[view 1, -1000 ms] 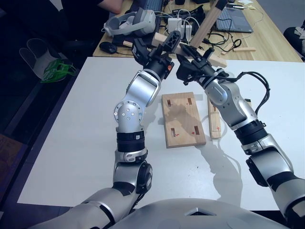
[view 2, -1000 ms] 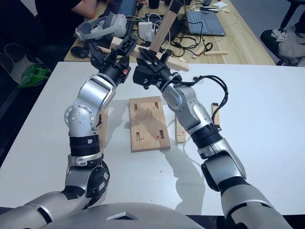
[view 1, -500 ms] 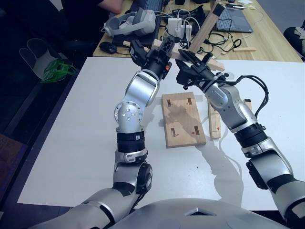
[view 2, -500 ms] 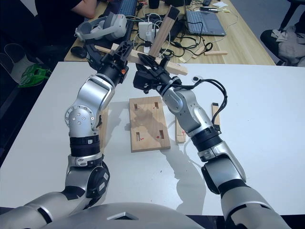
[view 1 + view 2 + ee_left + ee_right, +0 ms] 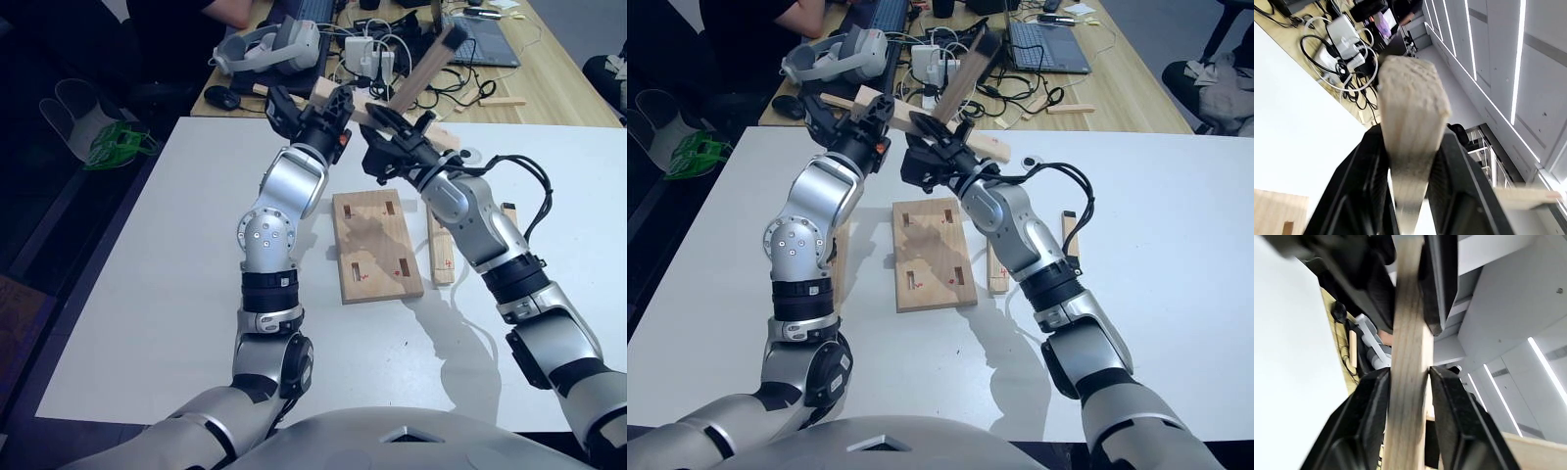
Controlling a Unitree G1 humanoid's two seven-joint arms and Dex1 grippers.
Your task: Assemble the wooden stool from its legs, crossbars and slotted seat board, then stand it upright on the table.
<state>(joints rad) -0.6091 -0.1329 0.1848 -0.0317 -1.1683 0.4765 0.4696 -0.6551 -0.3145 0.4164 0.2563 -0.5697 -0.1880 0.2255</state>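
My left gripper (image 5: 1409,161) clamps a wooden bar (image 5: 1410,107); my right gripper (image 5: 1408,396) clamps the same bar, already joined to a tilted leg (image 5: 1408,333); they cross high above the seat board (image 5: 375,245), flat on the surface (image 5: 176,255).

- Seat board (image 5: 375,262): a light wood rectangle with four rectangular slots, lying flat on the white table (image 5: 167,264).
- Gripped bar (image 5: 1410,112): a pale, square-ended length held above the table's far edge, roughly level, clamped by the left gripper (image 5: 328,98) and right gripper (image 5: 392,137).
- Raised bar (image 5: 423,67): slants up and away from the gripped bar at the right gripper.
- Loose bar (image 5: 440,257): lies flat just beside the board's right edge.
- Second loose bar (image 5: 840,262): lies flat left of the board.
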